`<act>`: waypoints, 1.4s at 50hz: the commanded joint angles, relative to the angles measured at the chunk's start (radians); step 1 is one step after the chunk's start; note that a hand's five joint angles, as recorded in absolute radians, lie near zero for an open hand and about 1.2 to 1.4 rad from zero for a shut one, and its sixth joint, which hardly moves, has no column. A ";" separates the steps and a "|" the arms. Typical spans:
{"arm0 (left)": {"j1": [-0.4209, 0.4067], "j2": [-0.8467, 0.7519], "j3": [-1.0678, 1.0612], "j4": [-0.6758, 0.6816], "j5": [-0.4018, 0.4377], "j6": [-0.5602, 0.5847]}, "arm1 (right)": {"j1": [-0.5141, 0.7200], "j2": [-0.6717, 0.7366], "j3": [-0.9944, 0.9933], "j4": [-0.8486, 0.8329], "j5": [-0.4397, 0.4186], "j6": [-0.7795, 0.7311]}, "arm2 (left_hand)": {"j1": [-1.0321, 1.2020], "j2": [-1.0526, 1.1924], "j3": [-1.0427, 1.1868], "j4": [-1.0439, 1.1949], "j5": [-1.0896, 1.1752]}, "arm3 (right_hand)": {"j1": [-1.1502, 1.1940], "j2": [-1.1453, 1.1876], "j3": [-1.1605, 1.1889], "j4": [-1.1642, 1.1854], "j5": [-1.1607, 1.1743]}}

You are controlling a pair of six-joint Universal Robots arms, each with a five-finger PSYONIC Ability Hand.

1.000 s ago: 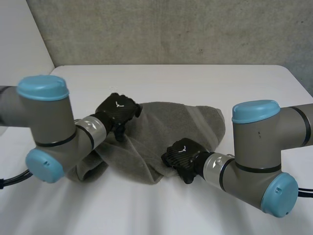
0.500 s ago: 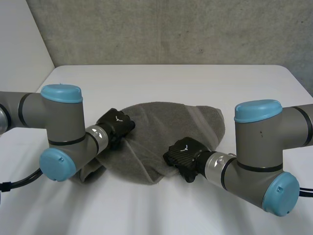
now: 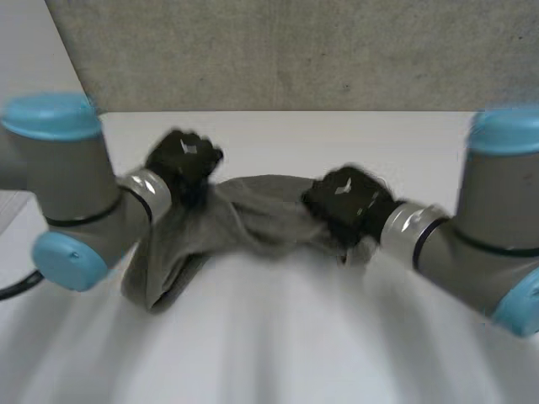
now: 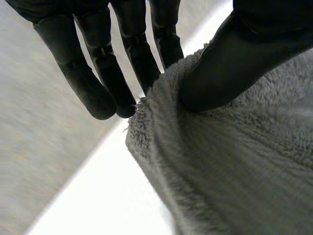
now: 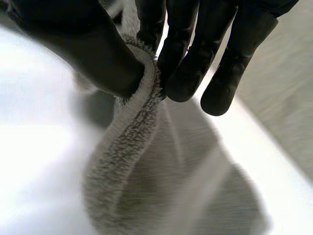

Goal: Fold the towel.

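Note:
The grey towel (image 3: 253,215) hangs bunched between my two hands, raised off the white table (image 3: 278,345). My left hand (image 3: 181,160) holds its left end; in the left wrist view the thumb (image 4: 220,63) presses the towel (image 4: 230,171) edge against the fingers (image 4: 102,83). One loose end droops to the table below the left arm. My right hand (image 3: 345,198) grips the right end: in the right wrist view, thumb (image 5: 88,44) and fingers (image 5: 190,63) pinch the hem of the towel (image 5: 161,171).
A grey wall (image 3: 295,50) stands behind the table's far edge. Both forearms, with their light-blue caps, reach in low from the near left and right corners.
Both hands have risen and moved toward the far side, lifting the towel off the table. The left hand has closed on the towel's edge; the right kept its grip.

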 commanded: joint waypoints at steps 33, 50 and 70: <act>0.092 0.023 -0.064 0.078 -0.014 -0.422 | -0.031 0.178 -0.528 0.281 0.105 -0.147 | -0.051 -0.106 -0.148 -0.127 -0.263 | 0.060 0.075 0.051 0.055 0.057; 0.104 0.149 0.289 0.410 -0.122 -0.500 | -0.019 0.022 -0.452 -0.548 0.197 0.037 | -0.051 -0.106 -0.148 -0.127 -0.263 | 0.060 0.075 0.051 0.055 0.057; 0.241 0.120 -0.250 0.362 -0.115 -0.493 | -0.013 0.156 -0.148 0.006 0.009 -0.075 | -0.051 -0.106 -0.148 -0.127 -0.263 | 0.060 0.075 0.051 0.055 0.057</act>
